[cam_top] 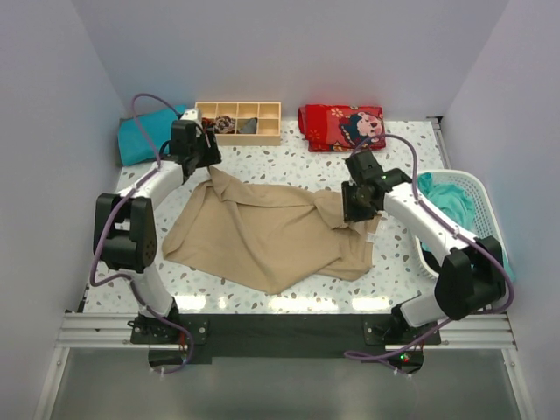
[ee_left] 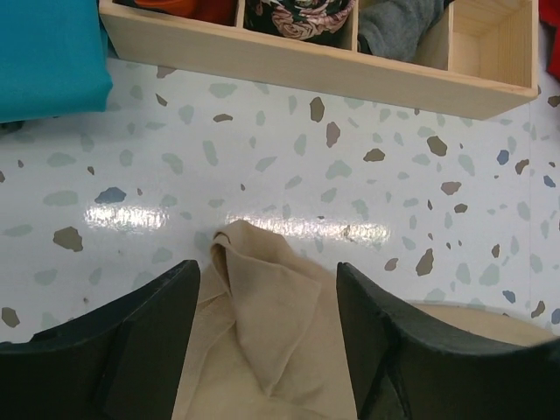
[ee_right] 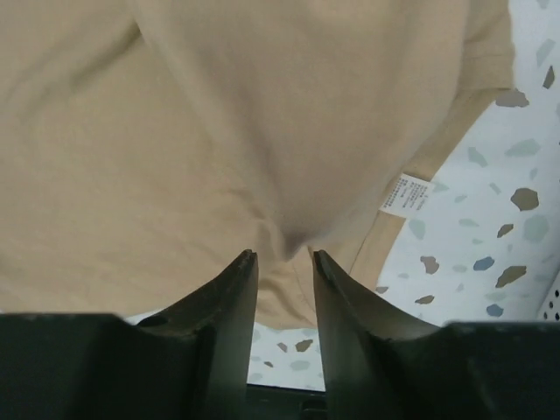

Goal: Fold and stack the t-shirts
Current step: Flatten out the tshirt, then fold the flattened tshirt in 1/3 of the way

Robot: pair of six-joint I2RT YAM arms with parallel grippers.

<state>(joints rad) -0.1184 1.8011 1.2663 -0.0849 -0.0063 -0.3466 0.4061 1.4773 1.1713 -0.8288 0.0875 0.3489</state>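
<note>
The tan t-shirt (cam_top: 271, 232) lies rumpled and partly spread in the middle of the table. My left gripper (cam_top: 197, 156) is open at its far left corner. In the left wrist view that pointed corner (ee_left: 262, 297) lies on the table between my spread fingers (ee_left: 144, 346), untouched. My right gripper (cam_top: 359, 203) is at the shirt's right upper part. Its jaws stand narrowly apart and hold nothing, with loose tan cloth (ee_right: 289, 241) beyond the tips. A folded teal t-shirt (cam_top: 144, 136) lies at the back left. More teal cloth (cam_top: 451, 203) fills the basket.
A wooden divided box (cam_top: 238, 121) with small items stands at the back, also in the left wrist view (ee_left: 306, 66). A red patterned cloth (cam_top: 343, 127) lies at the back right. A white basket (cam_top: 486, 206) stands at the right edge. A white label (ee_right: 407, 194) hangs at the shirt's hem.
</note>
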